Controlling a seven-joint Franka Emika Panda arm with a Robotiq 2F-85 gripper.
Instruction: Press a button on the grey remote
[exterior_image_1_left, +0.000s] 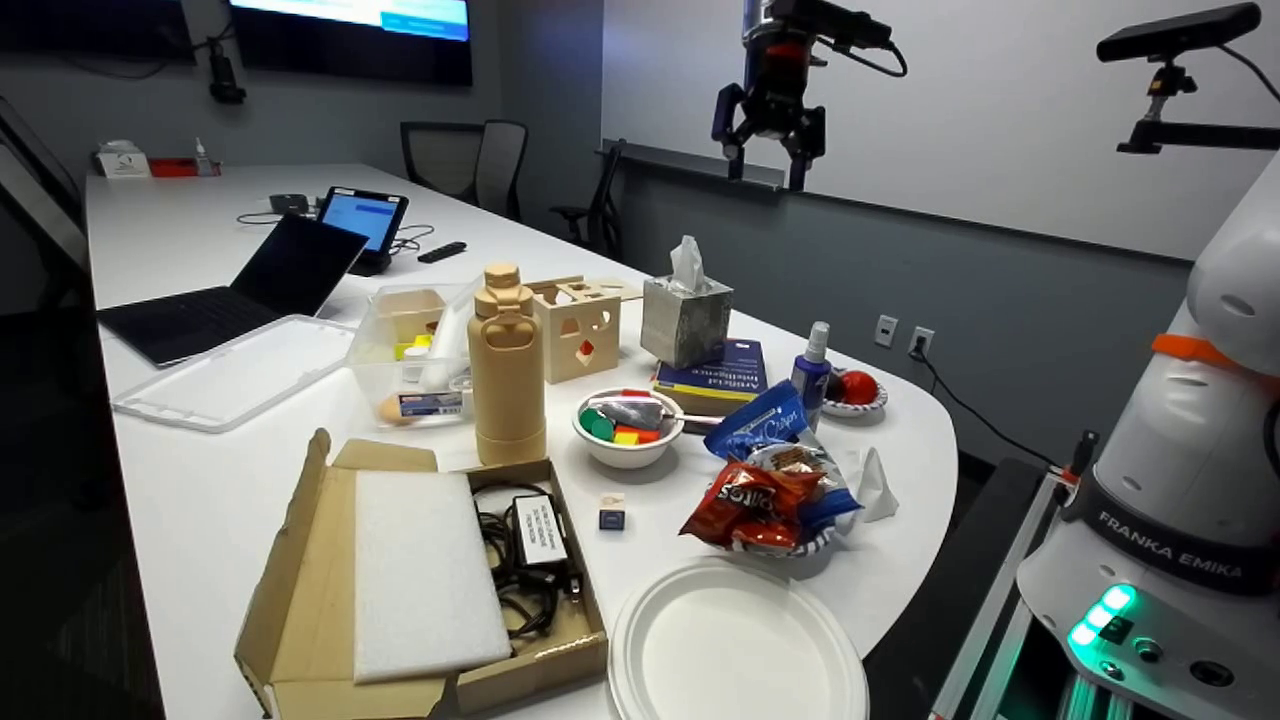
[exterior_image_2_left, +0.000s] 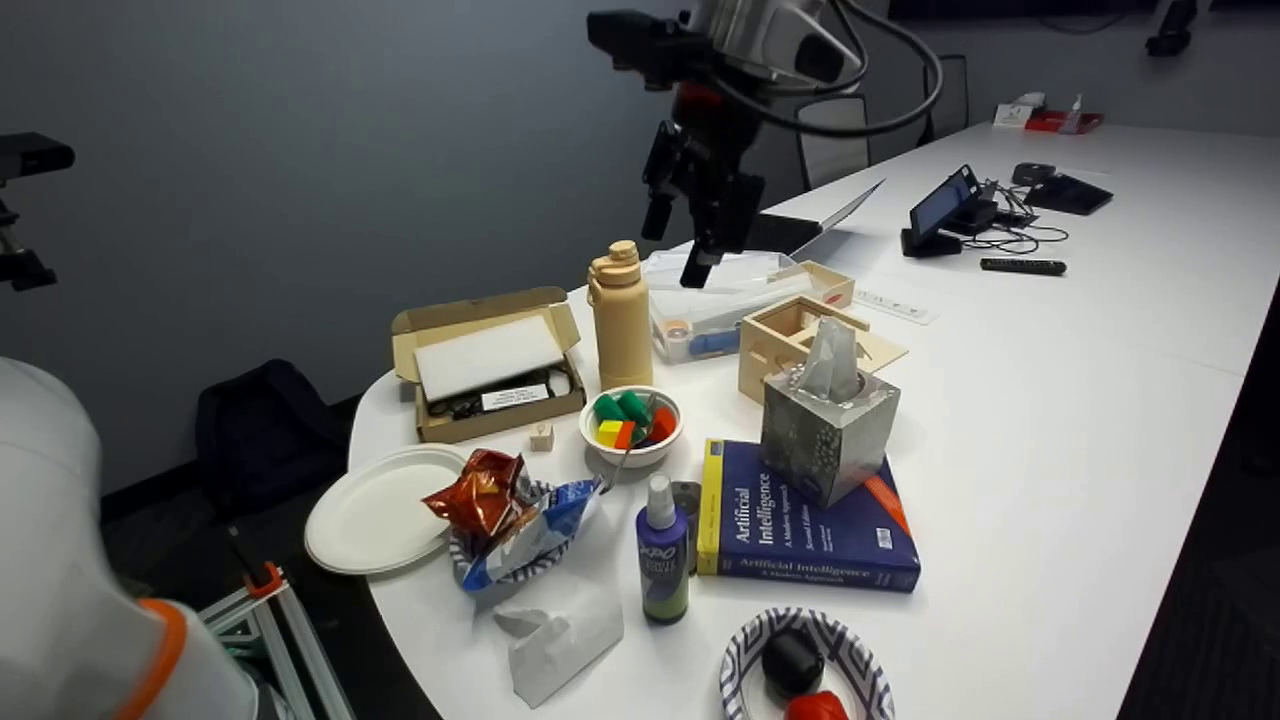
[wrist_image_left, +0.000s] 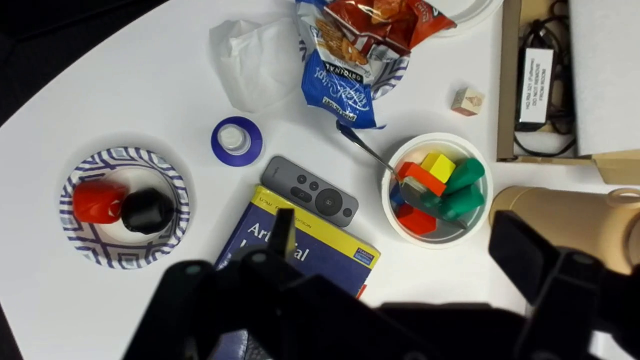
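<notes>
The grey remote (wrist_image_left: 310, 191) lies flat on the white table in the wrist view, buttons up, along the yellow spine of a blue book (wrist_image_left: 320, 235). Its round pad and several small buttons show. In an exterior view only a bit of the grey remote (exterior_image_2_left: 687, 495) shows behind the spray bottle; the opposite exterior view does not show it clearly. My gripper (wrist_image_left: 399, 235) is open and empty, with its fingers wide apart. It hangs high above the table in both exterior views (exterior_image_1_left: 766, 172) (exterior_image_2_left: 677, 245), well apart from the remote.
A purple spray bottle (wrist_image_left: 236, 141), snack bags (wrist_image_left: 340, 75) and a bowl of blocks with a spoon (wrist_image_left: 436, 240) surround the remote. A tissue box (exterior_image_2_left: 830, 430) stands on the book. A tall tan bottle (exterior_image_1_left: 507, 380) and an open cardboard box (exterior_image_1_left: 530, 680) stand farther off.
</notes>
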